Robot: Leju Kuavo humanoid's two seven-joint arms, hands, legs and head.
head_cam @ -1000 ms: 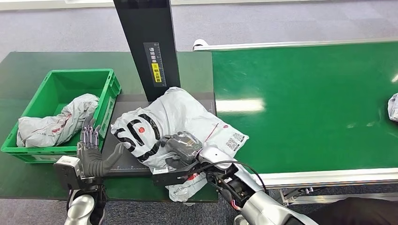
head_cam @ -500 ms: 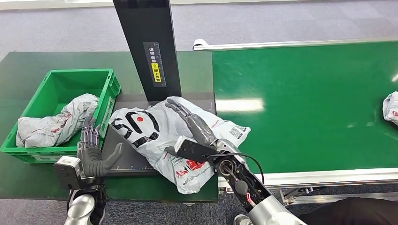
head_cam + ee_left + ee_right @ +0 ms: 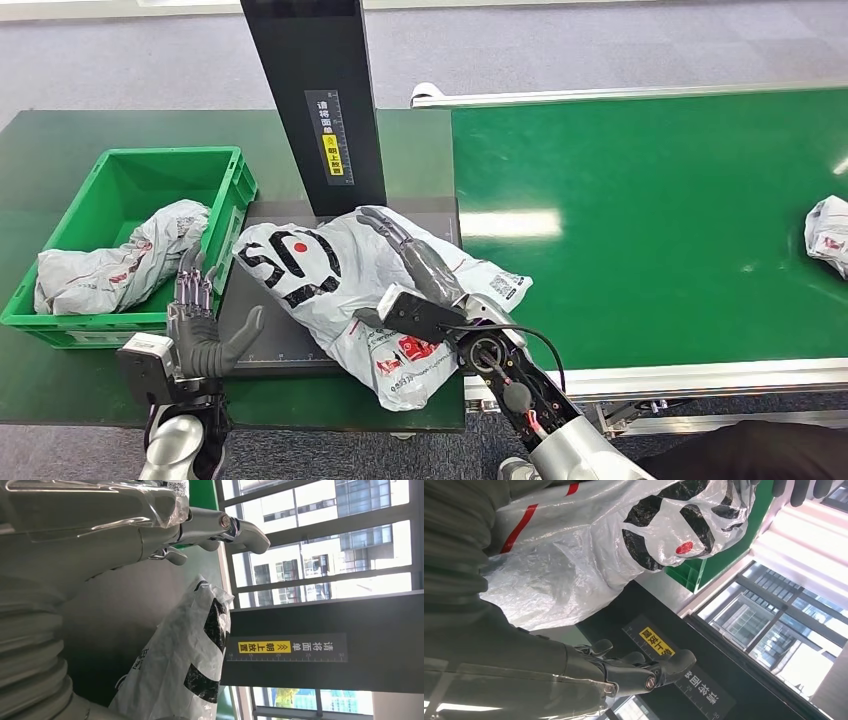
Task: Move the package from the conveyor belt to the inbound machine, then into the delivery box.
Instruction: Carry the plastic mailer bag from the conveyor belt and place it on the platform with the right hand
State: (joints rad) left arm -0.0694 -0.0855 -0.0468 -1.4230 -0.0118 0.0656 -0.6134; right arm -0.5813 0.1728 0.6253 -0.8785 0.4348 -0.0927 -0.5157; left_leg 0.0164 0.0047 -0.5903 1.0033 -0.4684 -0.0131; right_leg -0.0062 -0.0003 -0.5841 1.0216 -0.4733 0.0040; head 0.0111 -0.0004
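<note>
Head view shows the right hand (image 3: 415, 262) with fingers (image 3: 385, 226) stretched flat, released, hovering above the package (image 3: 350, 290). The package lies on the inbound machine (image 3: 275, 340), long axis slanting from the delivery box (image 3: 236, 190) side toward the conveyor belt (image 3: 650, 220). The left hand (image 3: 195, 320), open and holding nothing, stands just beside its near end, so I judge it nearer for the lift into the box.

The right arm reaches forward and to the left from the lower edge of the head view, its right hand (image 3: 405, 252) stretched out flat with fingers extended and apart, gripping nothing. The left hand (image 3: 197, 322) is raised upright near the body, fingers pointing up and thumb spread to the side, also holding nothing.
</note>
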